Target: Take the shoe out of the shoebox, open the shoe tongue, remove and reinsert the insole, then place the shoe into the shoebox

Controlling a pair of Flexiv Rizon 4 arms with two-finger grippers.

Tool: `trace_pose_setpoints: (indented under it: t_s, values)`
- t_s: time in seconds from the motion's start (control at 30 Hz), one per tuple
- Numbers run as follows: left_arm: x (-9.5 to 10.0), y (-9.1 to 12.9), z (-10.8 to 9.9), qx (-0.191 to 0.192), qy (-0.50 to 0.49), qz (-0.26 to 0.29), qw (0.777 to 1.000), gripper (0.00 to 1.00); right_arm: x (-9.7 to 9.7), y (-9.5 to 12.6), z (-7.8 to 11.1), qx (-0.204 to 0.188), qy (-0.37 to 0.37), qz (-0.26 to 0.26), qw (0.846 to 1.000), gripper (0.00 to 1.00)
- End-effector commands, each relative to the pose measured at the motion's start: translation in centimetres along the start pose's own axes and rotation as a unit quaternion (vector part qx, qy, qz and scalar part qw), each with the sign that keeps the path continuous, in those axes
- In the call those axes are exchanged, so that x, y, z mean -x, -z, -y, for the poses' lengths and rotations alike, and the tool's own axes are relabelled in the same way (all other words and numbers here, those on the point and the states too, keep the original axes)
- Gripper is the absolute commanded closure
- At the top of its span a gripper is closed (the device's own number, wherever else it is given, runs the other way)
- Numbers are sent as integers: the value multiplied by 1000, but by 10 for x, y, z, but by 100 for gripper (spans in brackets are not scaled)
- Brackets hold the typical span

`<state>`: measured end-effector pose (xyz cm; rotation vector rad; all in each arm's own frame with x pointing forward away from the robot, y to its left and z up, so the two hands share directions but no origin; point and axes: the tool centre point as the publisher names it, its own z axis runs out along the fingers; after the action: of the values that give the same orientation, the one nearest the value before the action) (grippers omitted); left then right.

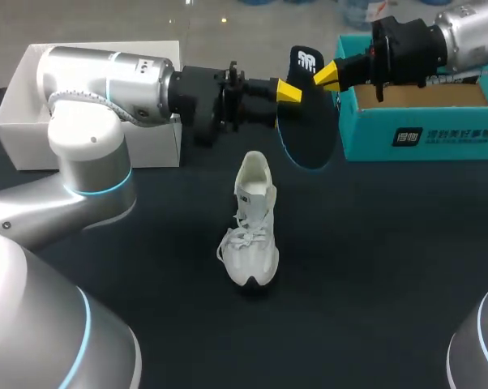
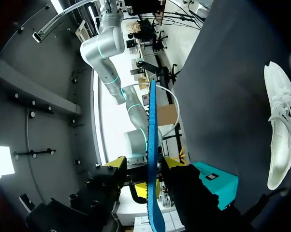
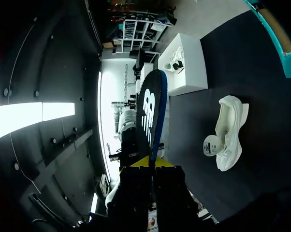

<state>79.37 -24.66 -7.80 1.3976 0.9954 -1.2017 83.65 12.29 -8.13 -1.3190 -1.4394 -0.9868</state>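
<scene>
Insole (image 1: 309,134) aloft past shoe's (image 1: 250,227) heel, right gripper (image 1: 326,74) clamped on it (left gripper (image 1: 289,91): can't tell). Feed toe-end into shoe first, w/o buckling.

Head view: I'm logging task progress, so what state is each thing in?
Shoe: upright on the table, not boxed.
Insole: out of the shoe, held in the air.
Right gripper: fingers shut on the insole.
Teal shoebox: open.
White box: open.

I see the dark worktop (image 1: 374,267) carrying a white shoe (image 1: 250,227) sole-down near its middle, a white box (image 1: 17,121) at the far left and a teal shoebox (image 1: 414,130) at the far right.
</scene>
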Motion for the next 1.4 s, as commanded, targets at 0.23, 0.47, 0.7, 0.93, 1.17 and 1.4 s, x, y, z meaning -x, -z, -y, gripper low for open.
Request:
trace_pose_setpoints:
  t_s: [0.23,0.47,0.7,0.93,1.17,1.4]
  values:
    - [-11,-10,-6,33,-10,1,999,100,0,-4,2,11,1,-3,1000,100]
    - [-15,-10,-6,55,-17,-4,998,100,-1,-4,7,28,8,-9,1000,38]
    - [-12,5,-6,55,-7,-5,998,100,-11,6,16,71,41,-24,996,0]
    - [-10,23,-12,52,23,12,998,100,-12,11,33,120,59,-54,990,0]
    - [-9,32,-14,51,32,17,998,100,-12,13,47,143,60,-63,986,0]
    - [-7,36,-10,46,35,19,998,100,-7,17,57,147,44,-65,986,0]
